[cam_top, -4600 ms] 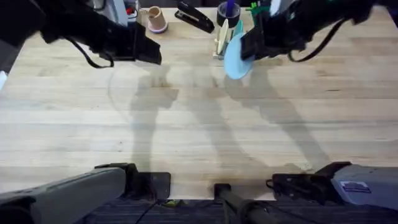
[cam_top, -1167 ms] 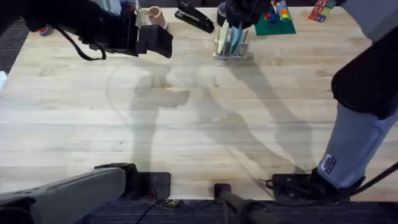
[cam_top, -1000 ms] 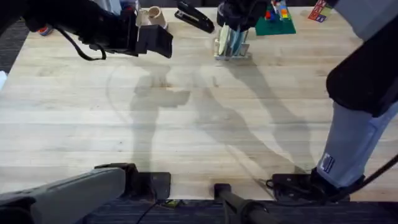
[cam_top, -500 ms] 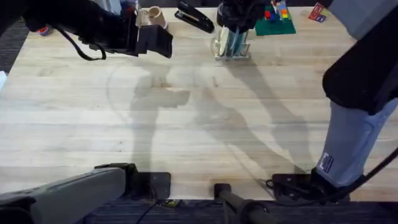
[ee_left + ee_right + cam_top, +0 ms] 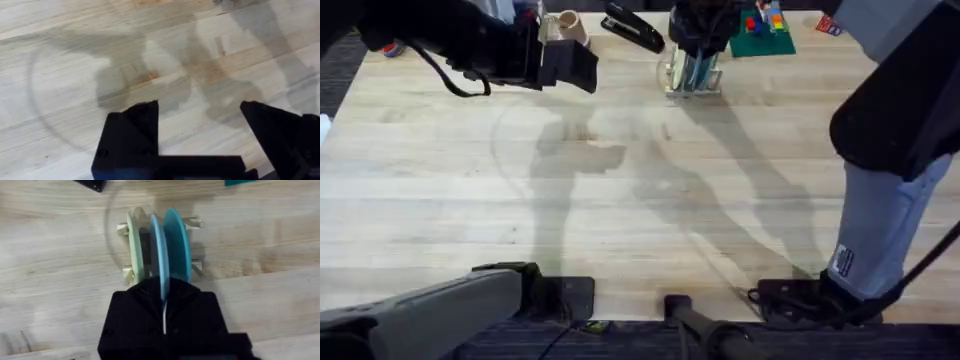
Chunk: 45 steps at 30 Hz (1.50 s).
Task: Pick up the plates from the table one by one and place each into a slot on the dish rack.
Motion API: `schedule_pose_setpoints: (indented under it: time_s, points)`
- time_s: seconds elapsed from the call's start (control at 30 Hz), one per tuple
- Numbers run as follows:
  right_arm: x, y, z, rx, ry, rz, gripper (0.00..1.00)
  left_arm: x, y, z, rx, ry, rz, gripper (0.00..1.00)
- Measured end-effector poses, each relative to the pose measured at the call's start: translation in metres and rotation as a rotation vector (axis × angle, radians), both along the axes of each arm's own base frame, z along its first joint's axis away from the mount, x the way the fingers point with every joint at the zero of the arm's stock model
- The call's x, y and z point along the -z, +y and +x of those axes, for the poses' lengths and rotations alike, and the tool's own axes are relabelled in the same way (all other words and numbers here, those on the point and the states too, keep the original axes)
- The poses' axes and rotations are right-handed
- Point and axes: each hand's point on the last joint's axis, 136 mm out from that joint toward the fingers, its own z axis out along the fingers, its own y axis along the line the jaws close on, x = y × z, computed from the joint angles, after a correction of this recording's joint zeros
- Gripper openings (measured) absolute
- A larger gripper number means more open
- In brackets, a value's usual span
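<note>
The surface (image 5: 650, 200) lies bare across its middle and near edge. The rack (image 5: 691, 78) stands at the far edge, three plates (image 5: 160, 250) upright in its slots. The right gripper (image 5: 164, 311) sits directly over it, clamped on the pale blue plate (image 5: 157, 255). The left gripper (image 5: 197, 112) hangs wide open, holding nothing, over bare wood toward the far left corner.

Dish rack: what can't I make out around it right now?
- Overhead: the right gripper covers the dish rack and the plates' tops, so slots can't be counted.
- Right wrist: its fingers hide the pale blue plate's near edge; grip unclear.
- Right wrist: a dark object is cut off by the edge.
</note>
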Motion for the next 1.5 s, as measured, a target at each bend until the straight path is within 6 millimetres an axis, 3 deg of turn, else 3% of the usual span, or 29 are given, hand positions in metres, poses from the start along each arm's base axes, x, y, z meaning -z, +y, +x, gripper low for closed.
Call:
schedule_pose_setpoints:
  time_s: [0.23,0.6,0.73,0.9,1.07,1.17,1.3,1.37,1.5]
  points:
    - [0.000,0.000,0.000,0.003,0.000,0.002,0.133,0.000,0.000,0.000,0.000,0.000,0.000,0.995]
    - [-0.002,-0.001,-0.002,0.006,0.008,-0.002,0.181,0.000,0.000,0.000,0.000,0.000,0.000,0.995]
    - [-0.019,-0.002,-0.004,0.007,0.002,0.001,0.184,0.000,0.000,0.000,0.000,0.000,0.000,0.995]
    - [-0.065,-0.001,-0.002,0.001,-0.064,0.032,0.218,0.000,0.000,0.000,0.000,0.000,0.000,0.995]
    - [-0.099,-0.006,-0.007,-0.007,-0.109,0.038,0.379,0.000,0.000,0.000,0.000,0.000,0.000,0.995]
    - [-0.109,-0.011,-0.014,-0.011,-0.105,0.026,0.622,0.000,0.000,0.000,0.000,0.000,0.000,0.995]
    - [-0.111,-0.018,-0.028,-0.022,-0.062,-0.001,0.817,0.000,0.000,0.000,0.000,0.000,0.000,0.995]
    - [-0.110,-0.021,-0.033,-0.042,-0.035,-0.023,0.961,0.000,0.000,0.000,0.000,0.000,0.000,0.995]
    - [-0.107,-0.025,-0.042,-0.095,0.009,-0.062,0.994,0.000,0.000,0.000,0.000,0.000,0.000,0.995]
